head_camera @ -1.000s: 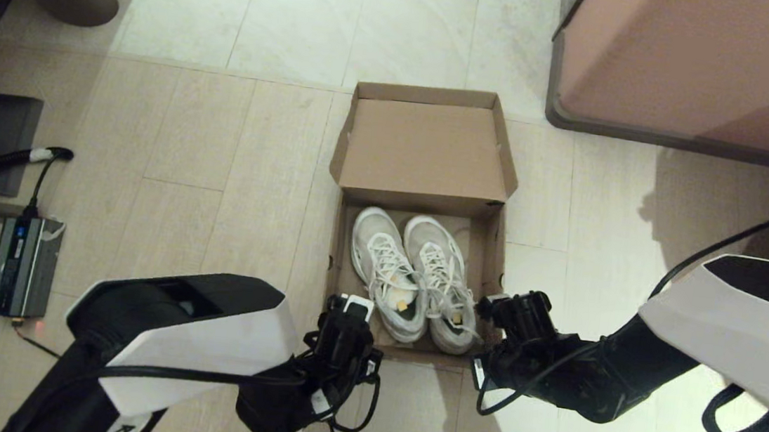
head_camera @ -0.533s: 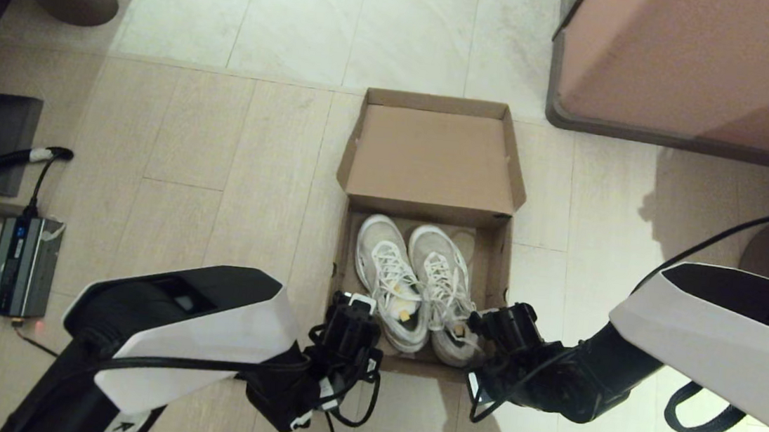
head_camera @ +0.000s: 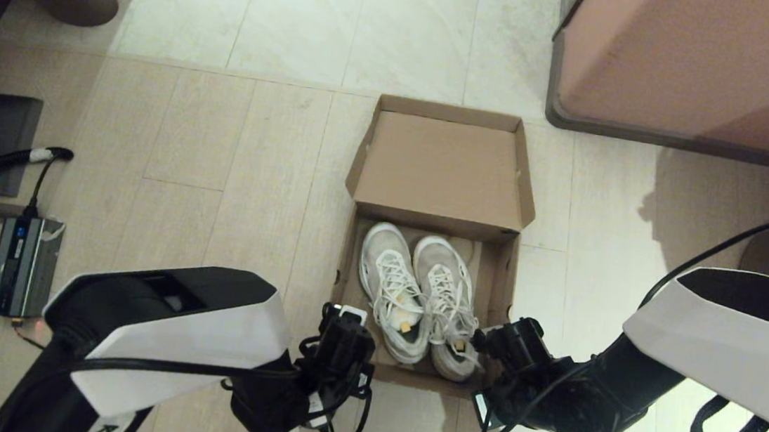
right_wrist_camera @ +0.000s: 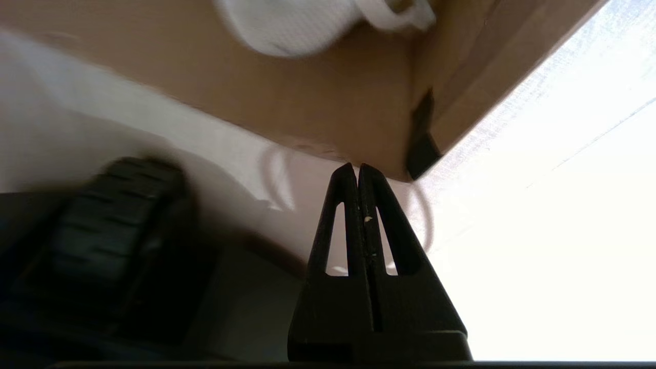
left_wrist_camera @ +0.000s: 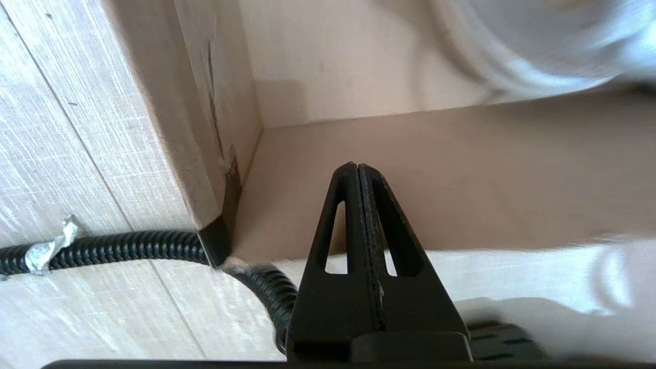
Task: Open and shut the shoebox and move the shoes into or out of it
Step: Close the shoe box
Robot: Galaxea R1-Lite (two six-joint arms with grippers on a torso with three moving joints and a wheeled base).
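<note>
— Where do we see the shoebox [head_camera: 441,179]?

— On the floor [head_camera: 235,152], lid flapped back, the shoes [head_camera: 419,297] side by side inside.

— And our grippers?

— Left gripper [left_wrist_camera: 357,171] at the near-left corner, right gripper [right_wrist_camera: 357,171] at the near-right; both pinched together, holding nothing.

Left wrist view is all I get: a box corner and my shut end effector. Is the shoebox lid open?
Observer: Yes. The shoebox is open, and its lid is folded back on the side away from the robot.
Operator: Are both shoes inside?
Observer: Yes. The shoes sit side by side in the box, toes toward the lid.
Operator: Where is the other arm?
Observer: The right end effector is shut at the box's near right corner, opposite the left end effector at the near left corner.
</note>
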